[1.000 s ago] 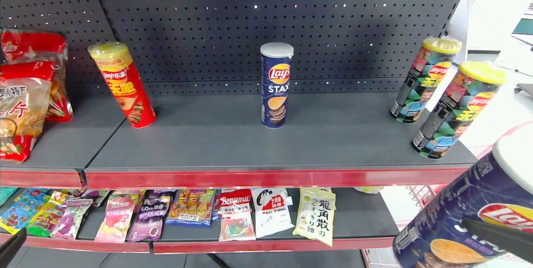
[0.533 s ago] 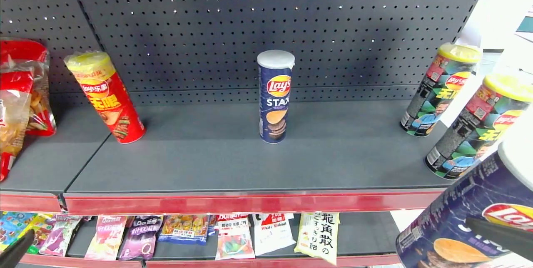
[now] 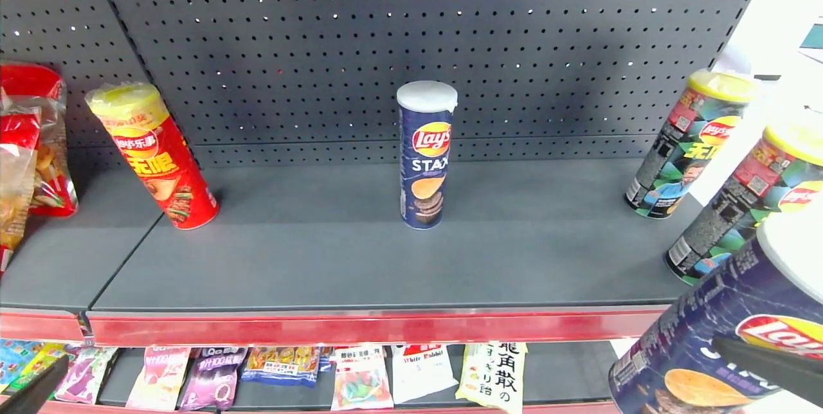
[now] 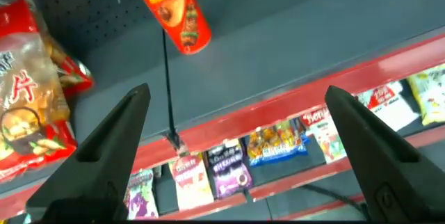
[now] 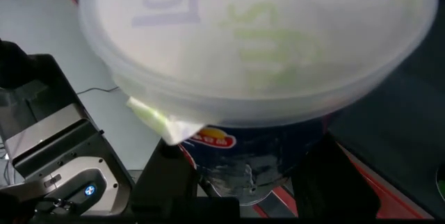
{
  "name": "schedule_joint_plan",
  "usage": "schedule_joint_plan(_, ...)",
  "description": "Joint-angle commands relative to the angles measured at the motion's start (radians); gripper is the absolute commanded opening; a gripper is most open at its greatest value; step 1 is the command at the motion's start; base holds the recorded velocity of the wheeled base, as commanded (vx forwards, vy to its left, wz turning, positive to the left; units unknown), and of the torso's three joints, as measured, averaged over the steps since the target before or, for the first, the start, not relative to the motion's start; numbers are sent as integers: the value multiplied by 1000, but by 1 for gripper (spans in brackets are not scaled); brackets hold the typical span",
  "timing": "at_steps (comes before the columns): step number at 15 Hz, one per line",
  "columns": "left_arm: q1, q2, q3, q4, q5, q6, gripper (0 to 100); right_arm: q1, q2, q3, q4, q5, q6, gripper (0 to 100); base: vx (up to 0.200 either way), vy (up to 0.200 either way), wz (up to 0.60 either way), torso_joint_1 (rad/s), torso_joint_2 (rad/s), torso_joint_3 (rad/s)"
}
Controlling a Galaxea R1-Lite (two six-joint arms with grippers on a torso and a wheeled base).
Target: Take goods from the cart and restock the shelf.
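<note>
A tall blue chip can (image 3: pixel 701 337) with a white lid is held tilted at the lower right, in front of and below the grey shelf (image 3: pixel 321 272). A dark finger (image 3: pixel 765 362) of my right gripper lies across its side. In the right wrist view the can's lid (image 5: pixel 257 43) is close up, and my right gripper (image 5: pixel 250 186) is shut on the can's body. Another blue can (image 3: pixel 425 153) stands upright mid-shelf. My left gripper (image 4: pixel 236 147) is open with nothing in it, below the shelf's red front edge (image 4: pixel 278 106) at the left.
A red can (image 3: pixel 154 157) stands at shelf left beside snack bags (image 3: pixel 26 144). Two green-black cans (image 3: pixel 691 144) (image 3: pixel 739 208) stand at the right end. A pegboard wall (image 3: pixel 386 35) backs the shelf. Sachets (image 3: pixel 360 375) fill the lower shelf. Bare shelf lies either side of the middle can.
The whole head picture has shifted: the shelf sits lower and closer, so the camera has moved. The held can keeps its place at the lower right.
</note>
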State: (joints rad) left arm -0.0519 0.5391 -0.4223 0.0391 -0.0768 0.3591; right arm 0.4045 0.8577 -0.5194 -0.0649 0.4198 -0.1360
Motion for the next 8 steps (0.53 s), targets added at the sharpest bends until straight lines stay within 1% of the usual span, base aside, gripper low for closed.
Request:
schedule_joint_plan(1, -2, 16, -1, -1, -57, 0, 100, 1, 0, 2, 0, 2, -1, 0, 0, 0, 0, 0, 0, 0)
schedule_joint_plan(3, -2, 70, -9, -7, -89, 4, 100, 1, -2, 7, -3, 2, -2, 0, 0, 0, 0, 0, 0, 0)
schedule_joint_plan(4, -19, 157, -26, -39, -152, 3, 100, 1, -2, -8, -3, 4, 1, 0, 0, 0, 0, 0, 0, 0)
schedule_joint_plan(5, -52, 225, -47, -59, -232, -8, 100, 2, 1, -22, -3, 5, 1, 0, 0, 0, 0, 0, 0, 0)
schedule_joint_plan(6, -83, 328, -85, -96, -270, -6, 100, 1, 11, -34, -3, 14, 3, 0, 0, 0, 0, 0, 0, 0)
schedule_joint_plan(7, -146, 430, -125, -142, -288, -14, 100, -1, 18, -39, -3, 16, 4, 0, 0, 0, 0, 0, 0, 0)
schedule_joint_plan(8, -189, 550, -185, -197, -293, -45, 100, -1, 29, -42, -3, 16, 4, 0, 0, 0, 0, 0, 0, 0)
